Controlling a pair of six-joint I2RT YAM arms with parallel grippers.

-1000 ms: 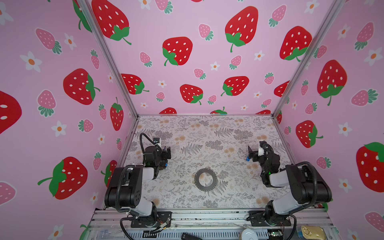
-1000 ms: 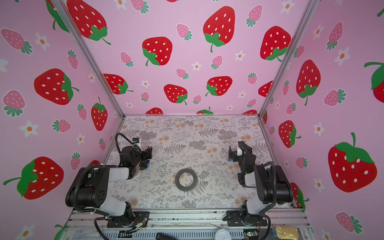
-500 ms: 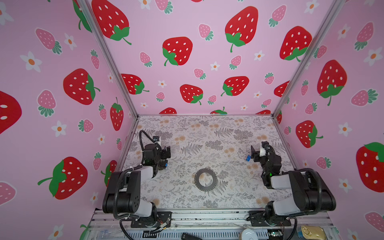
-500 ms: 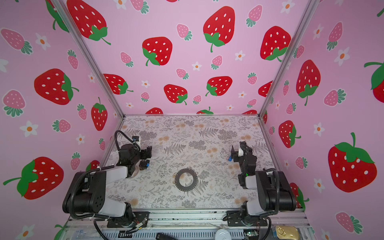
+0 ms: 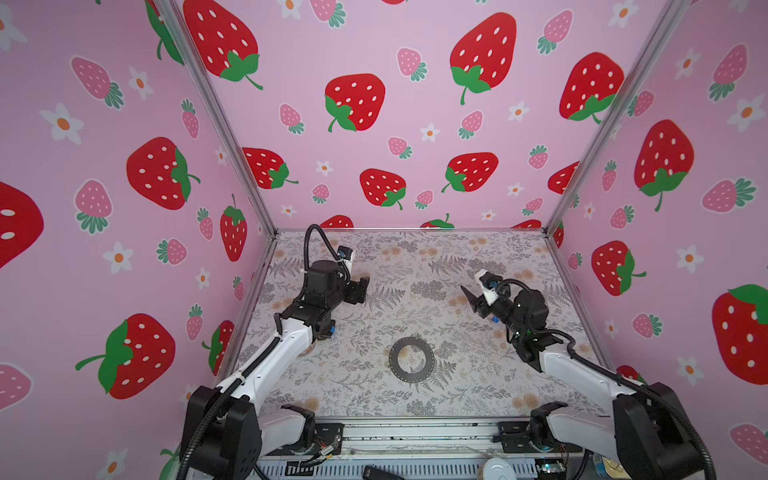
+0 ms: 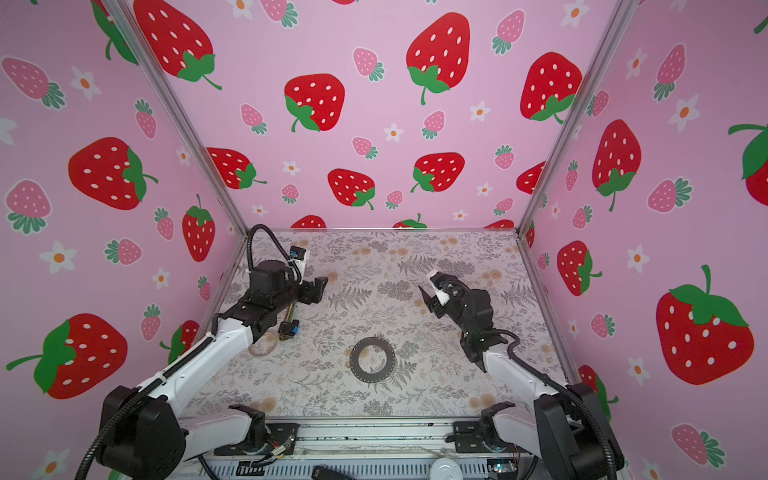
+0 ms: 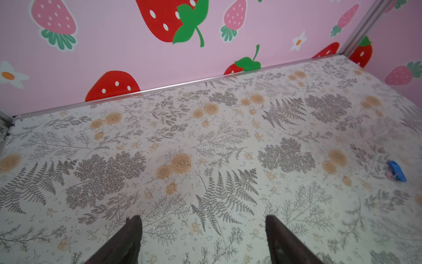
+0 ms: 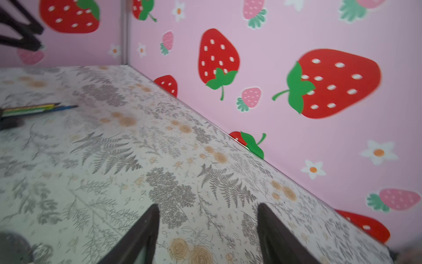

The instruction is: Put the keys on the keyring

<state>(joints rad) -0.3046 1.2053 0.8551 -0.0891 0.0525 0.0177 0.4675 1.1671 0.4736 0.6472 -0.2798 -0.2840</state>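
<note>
Overall: both arms reach out over the floral table (image 5: 415,266), and neither holds anything.
left gripper (image 5: 362,287) (image 7: 202,217): jaws spread wide with only bare tabletop between the dark fingers; it sits on the left side of the table, pointing toward the middle.
right gripper (image 5: 467,295) (image 8: 207,205): jaws parted with a clear gap and nothing in it; the wrist view shows only table pattern between the fingers.
keys (image 5: 494,319) (image 7: 396,171): a small blue oval tag with a tiny silver loop, lying flat on the table on the right side. In a top view it shows just under the right arm's wrist, behind the fingertips and not between them. No finger touches it.
keyring (image 5: 394,360) (image 6: 354,360): a flat dark grey ring lying on the table near the front, about midway between the two arms. It is well apart from the keys and clear of both grippers.
tape roll (image 6: 262,354): translucent, on the table beside the left arm.
</note>
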